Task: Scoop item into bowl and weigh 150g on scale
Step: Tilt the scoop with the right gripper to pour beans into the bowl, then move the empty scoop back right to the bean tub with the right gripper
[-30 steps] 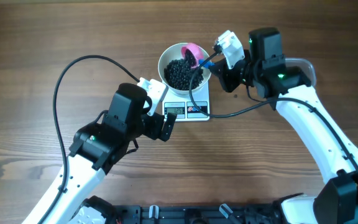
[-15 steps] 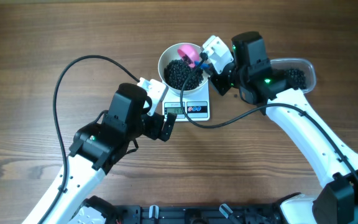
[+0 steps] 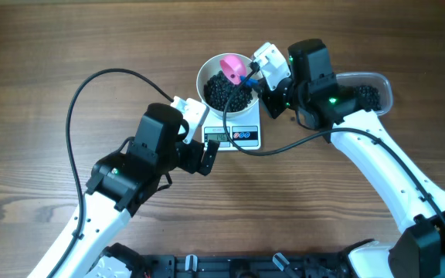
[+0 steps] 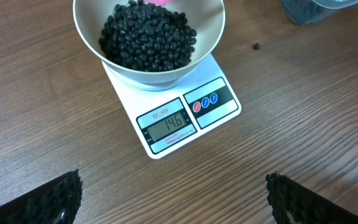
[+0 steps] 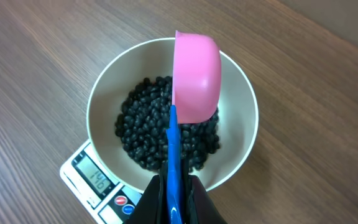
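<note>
We see the right claw (image 5: 174, 198) swing in from the right of the bowl (image 3: 201, 79) and settle closer to it. The pink scoop (image 3: 232, 68), which sat at the bowl's right rim with dark beans (image 3: 222, 94) in it, now hangs over the bowl's far half and shows only pink, its rounded back turned up. To the right of the bowl, the clear tub (image 3: 373, 86) comes out from under the arm.

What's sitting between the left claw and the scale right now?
Nothing. In the left wrist view, only bare wooden table lies between the open left claw and the display edge of the scale.
</note>
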Action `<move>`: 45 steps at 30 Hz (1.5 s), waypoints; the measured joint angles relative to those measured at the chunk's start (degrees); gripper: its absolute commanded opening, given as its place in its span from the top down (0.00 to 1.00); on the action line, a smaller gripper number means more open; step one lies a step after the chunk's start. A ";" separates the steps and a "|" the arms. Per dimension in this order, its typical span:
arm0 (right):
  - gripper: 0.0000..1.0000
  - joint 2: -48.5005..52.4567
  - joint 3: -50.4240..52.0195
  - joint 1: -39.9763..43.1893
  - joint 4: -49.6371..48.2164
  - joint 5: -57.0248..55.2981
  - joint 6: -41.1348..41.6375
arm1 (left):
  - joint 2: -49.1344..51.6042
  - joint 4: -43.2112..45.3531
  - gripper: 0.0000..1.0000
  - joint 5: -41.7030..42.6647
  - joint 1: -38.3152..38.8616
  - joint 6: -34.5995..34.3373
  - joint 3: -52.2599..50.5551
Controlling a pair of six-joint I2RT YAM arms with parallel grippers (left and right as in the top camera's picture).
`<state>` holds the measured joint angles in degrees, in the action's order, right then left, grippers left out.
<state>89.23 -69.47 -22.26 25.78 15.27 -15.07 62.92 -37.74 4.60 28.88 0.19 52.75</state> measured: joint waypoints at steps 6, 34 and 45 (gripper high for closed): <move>0.96 0.00 0.00 0.02 -1.53 1.01 12.63 | 0.00 0.00 0.00 0.00 0.00 0.00 0.00; 0.96 -1.73 -0.15 0.02 -4.63 -5.27 1.60 | 0.02 0.02 0.00 0.00 0.00 0.00 0.00; 0.96 -14.56 -0.15 32.87 0.07 -6.34 9.62 | 0.02 0.02 0.00 0.00 0.00 0.00 0.00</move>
<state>74.67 -69.63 10.61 25.85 8.93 -5.45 62.94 -37.71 4.60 28.88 0.19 52.75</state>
